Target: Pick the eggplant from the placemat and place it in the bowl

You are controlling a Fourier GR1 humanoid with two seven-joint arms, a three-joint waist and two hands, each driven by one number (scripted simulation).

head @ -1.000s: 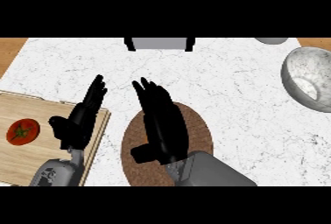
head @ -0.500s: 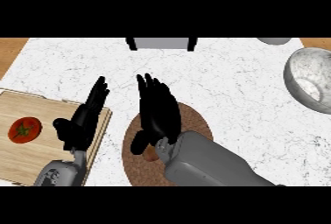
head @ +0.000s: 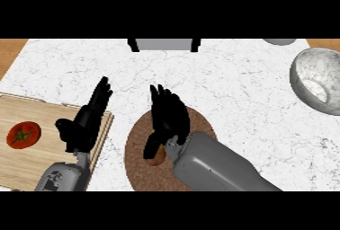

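Note:
A round brown placemat [head: 136, 168] lies at the counter's near middle. My right hand [head: 170, 117] hovers over it, fingers straight and pointing away, thumb hanging down on the left. It is open. The eggplant is mostly hidden under this hand; only a small tan bit [head: 158, 157] shows just below the thumb, and I cannot tell if the hand touches it. The grey speckled bowl [head: 320, 85] stands at the far right edge, well apart from the hand. My left hand [head: 85, 123] rests open, fingers up, over the right edge of the wooden board.
A wooden cutting board [head: 36, 157] at the left carries a red tomato [head: 23, 135]. A grey box-like object [head: 163, 44] stands at the counter's back edge, and part of a grey dish [head: 279, 41] shows at the back right. White marble counter lies between placemat and bowl.
My right forearm has pushed forward over the placemat, and the hand now tips more steeply down. The tan bit under the thumb has come into view. The left hand has stayed put.

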